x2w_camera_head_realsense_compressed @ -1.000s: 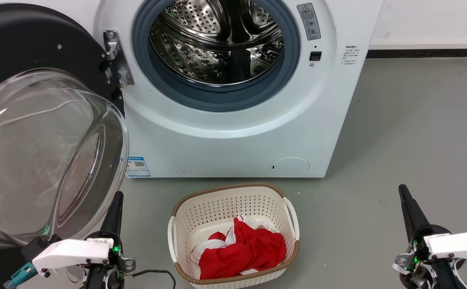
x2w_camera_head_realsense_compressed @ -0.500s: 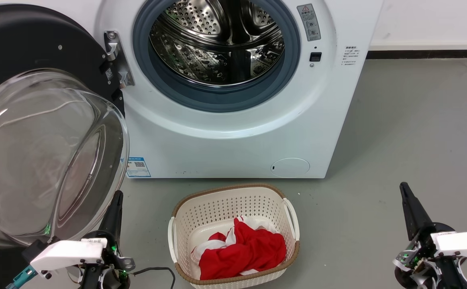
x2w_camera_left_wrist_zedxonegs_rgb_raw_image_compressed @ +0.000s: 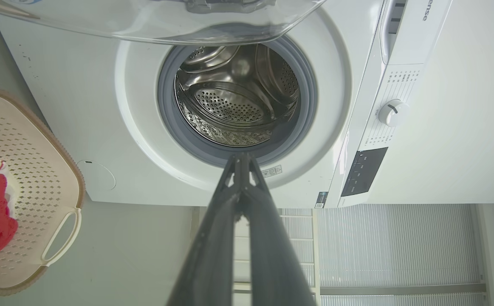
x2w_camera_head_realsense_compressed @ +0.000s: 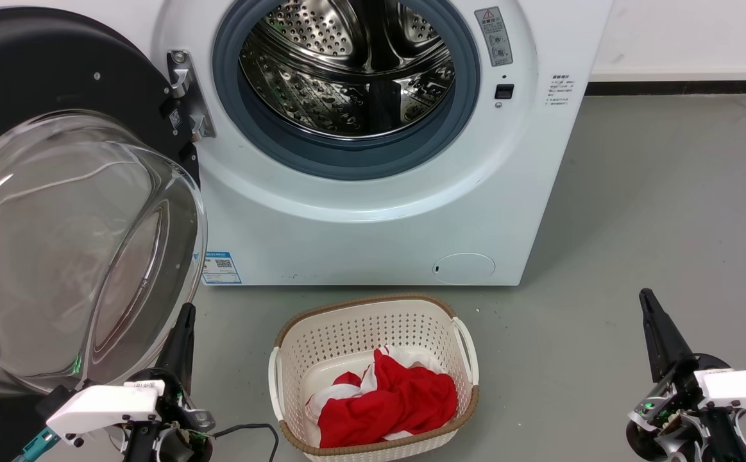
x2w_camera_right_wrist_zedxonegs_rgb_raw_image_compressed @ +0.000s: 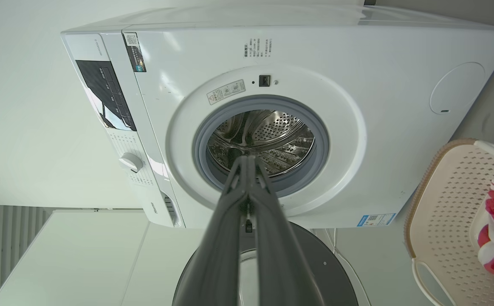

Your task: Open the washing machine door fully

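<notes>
The washing machine door (x2w_camera_head_realsense_compressed: 71, 212) hangs swung out to the left of the washing machine (x2w_camera_head_realsense_compressed: 379, 231), carried on the metal hinge (x2w_camera_head_realsense_compressed: 186, 96) at the left edge of the opening. Its inner face is turned toward the robot, so the clear glass bowl bulges forward out of the black ring. The steel drum (x2w_camera_head_realsense_compressed: 353, 70) stands fully exposed. By the look of it the door is at or near the end of its swing, though how much travel the hinge has left cannot be told. The left hand (x2w_camera_head_realsense_compressed: 186, 314) is low, just beside the bottom rim of the glass bowl. In the left wrist view its two fingers are pressed together with nothing between them, and they look clear of the glass. The right hand (x2w_camera_head_realsense_compressed: 647, 298) is well apart over the floor (x2w_camera_head_realsense_compressed: 635, 224) on the right, its fingers likewise together and empty. The door is probably stiff and fairly heavy, and it moves only along the hinge's arc. The glass is smooth, rounded and breakable, so it is a poor place to grip or press. Any last push would go best against the black ring at the edge farthest from the hinge, where leverage is greatest, with the joined fingers used as a blunt pusher. The cream basket (x2w_camera_head_realsense_compressed: 373, 299) with its red cloth (x2w_camera_head_realsense_compressed: 392, 398) sits in front of the machine, out of the door's path.
</notes>
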